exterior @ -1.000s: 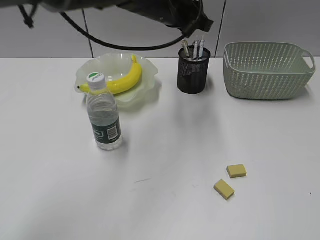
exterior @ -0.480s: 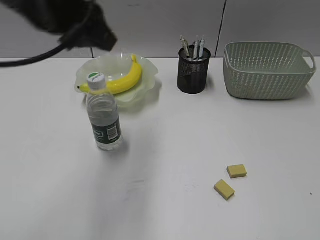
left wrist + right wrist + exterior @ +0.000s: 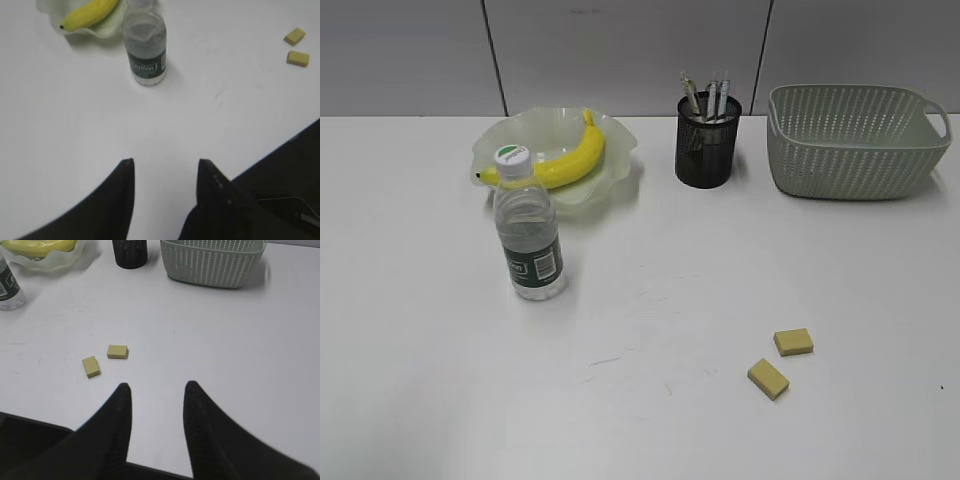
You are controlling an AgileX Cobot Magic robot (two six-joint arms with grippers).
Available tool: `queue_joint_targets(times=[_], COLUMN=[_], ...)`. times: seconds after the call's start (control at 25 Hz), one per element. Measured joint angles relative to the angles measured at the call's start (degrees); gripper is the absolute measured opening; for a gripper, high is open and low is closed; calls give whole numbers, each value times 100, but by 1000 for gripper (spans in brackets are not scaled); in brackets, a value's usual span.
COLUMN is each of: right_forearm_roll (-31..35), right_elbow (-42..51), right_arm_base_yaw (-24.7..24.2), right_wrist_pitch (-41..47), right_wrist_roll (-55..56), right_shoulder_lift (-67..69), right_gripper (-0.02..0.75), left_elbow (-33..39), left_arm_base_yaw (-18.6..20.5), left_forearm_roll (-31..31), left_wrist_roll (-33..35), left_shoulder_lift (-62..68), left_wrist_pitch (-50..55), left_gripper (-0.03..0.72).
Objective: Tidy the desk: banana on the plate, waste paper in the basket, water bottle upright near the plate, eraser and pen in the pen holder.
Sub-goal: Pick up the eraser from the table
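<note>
Yellow banana [image 3: 563, 160] on plate [image 3: 610, 182]; bottle [image 3: 528, 238] upright near plate; pens [image 3: 712, 98] in holder [image 3: 707, 153]. Left: two erasers [image 3: 781, 362] on surface [image 3: 650, 330], well apart from holder. Left tool [image 3: 162, 167], right tool [image 3: 156, 390]: jaws parted, empty.

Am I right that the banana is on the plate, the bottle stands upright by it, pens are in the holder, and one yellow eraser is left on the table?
Not quite: two erasers lie on the table, as the exterior view shows. The banana is on the plate, the bottle stands upright, and pens are in the holder.
</note>
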Motion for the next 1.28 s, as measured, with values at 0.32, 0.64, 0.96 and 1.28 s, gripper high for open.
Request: queue_joint_targets(times=[0.32, 0.64, 0.96, 1.28], right_forearm_roll=[0, 0, 338, 388], right_elbow=[0, 0, -101, -443], right_arm_base_yaw=[0, 0, 0, 0], right_wrist_pitch=[0, 0, -285, -1839], right_wrist_roll=[-5, -5, -174, -607], right_shoulder_lift=[0, 0, 237, 3405], right_gripper=[288, 288, 288, 288], left_elbow=[223, 660, 660, 660], left_arm_base_yaw=[0, 0, 0, 622], left_forearm_roll=[81, 55, 55, 62], left_wrist_roll=[-590, -737, -737, -737], left_shoulder_lift=[-1758, -2054, -2054, -2794], left_wrist_pitch=[862, 867, 861, 837], left_gripper=[358, 287, 277, 268])
